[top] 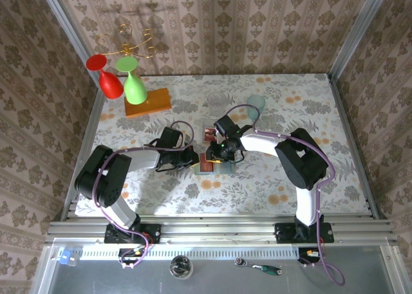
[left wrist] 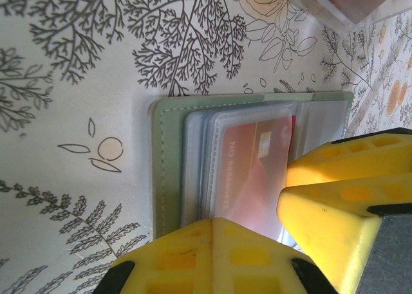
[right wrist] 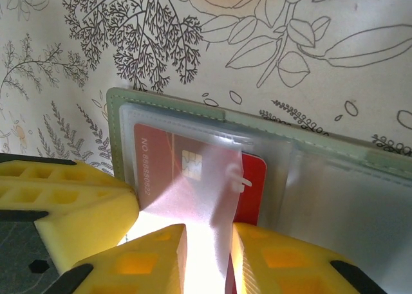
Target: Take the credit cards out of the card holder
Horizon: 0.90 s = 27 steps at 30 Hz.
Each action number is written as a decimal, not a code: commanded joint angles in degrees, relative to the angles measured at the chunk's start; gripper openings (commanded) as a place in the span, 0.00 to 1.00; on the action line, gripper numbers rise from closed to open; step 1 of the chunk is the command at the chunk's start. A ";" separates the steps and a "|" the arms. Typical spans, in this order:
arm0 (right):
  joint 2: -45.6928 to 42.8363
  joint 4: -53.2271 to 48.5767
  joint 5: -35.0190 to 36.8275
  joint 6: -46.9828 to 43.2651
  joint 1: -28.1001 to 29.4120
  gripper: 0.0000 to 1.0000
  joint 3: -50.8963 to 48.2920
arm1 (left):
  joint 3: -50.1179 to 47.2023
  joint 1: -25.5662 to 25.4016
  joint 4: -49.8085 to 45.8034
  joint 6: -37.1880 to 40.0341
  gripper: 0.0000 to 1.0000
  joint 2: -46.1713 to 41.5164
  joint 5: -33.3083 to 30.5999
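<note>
Seeing card holder (right wrist: 168, 107) open flat at mid-desk (top: 283, 107), with red credit card (right wrist: 161, 162) tucked inside. Got left end effector (left wrist: 206, 246) clamped fully shut, pressing on holder's edge. Got right end effector (right wrist: 209, 233) slightly open, straddling clear sleeve flap (right wrist: 212, 178) over the card.

Top view: card holder (top: 222, 168) was partly covered, mainly by right gripper (top: 219, 154); its slots were too small to tell. Left wrist: holder's lower part was hidden behind yellow fingers (left wrist: 206, 258). Print on red card (left wrist: 248, 165) was blurred under its sleeve. Clear-walled object (left wrist: 344, 1) was cut off at the top-right corner, unidentifiable. Right wrist: card's lower edge was lost in glare and behind fingers. Holder's right end ran off frame. Card number was unreadable.
</note>
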 commanded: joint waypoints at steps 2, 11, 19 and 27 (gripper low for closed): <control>-0.93 -3.82 4.05 -1.08 0.24 0.29 -0.11 | 0.55 0.16 -2.27 1.32 0.02 0.83 -0.47; -1.73 -6.43 7.09 -3.29 0.33 0.29 0.82 | 0.54 0.16 -2.48 1.32 0.02 0.73 -0.42; -2.14 -6.96 7.49 -3.78 0.34 0.29 0.75 | 1.03 0.25 -2.97 1.58 0.02 0.43 -0.47; -3.54 -6.34 7.01 -3.80 0.25 0.29 0.08 | 3.04 0.25 -5.35 2.55 0.02 -1.12 -0.54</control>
